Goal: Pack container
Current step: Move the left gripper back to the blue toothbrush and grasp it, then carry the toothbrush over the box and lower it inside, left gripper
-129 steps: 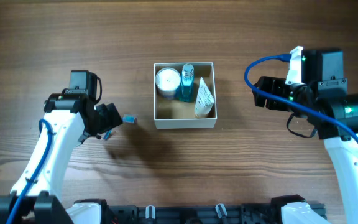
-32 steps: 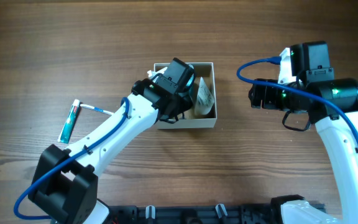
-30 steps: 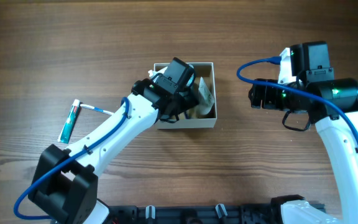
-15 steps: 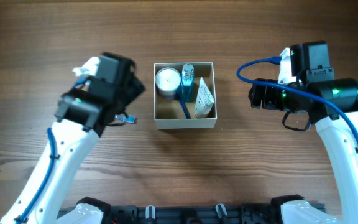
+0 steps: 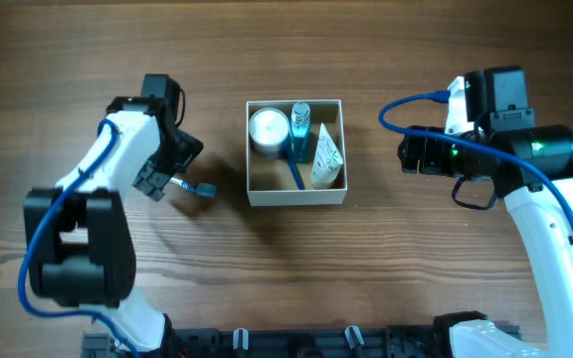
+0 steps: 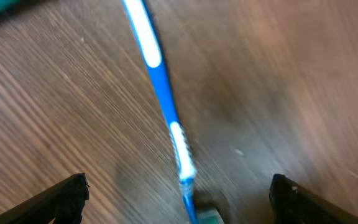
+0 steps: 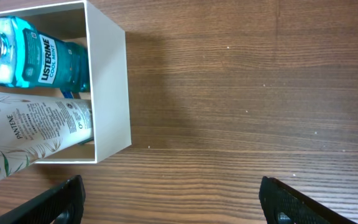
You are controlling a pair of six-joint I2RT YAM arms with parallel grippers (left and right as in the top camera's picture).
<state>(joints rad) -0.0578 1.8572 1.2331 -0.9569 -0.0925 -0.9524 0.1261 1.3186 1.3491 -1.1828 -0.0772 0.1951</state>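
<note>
When the scene is looked at from above, the container [image 5: 295, 195] is seen in the middle of the surface [image 5: 296, 288]. A round white jar [image 5: 269, 129], a blue bottle [image 5: 299, 127], a white tube [image 5: 327, 156] and a thin blue handle [image 5: 294, 175] are packed inside it. The left tool [image 5: 172, 181] is placed to its left, over a toothbrush [image 5: 201, 189].

In the left wrist view, its fingers [image 6: 64, 194] are spread wide. The blurred toothbrush seems to lie between them, untouched.

In the right wrist view, the right tool [image 7: 174, 202] is seen wide open, gripping nothing, just right of the container's wall.
</note>
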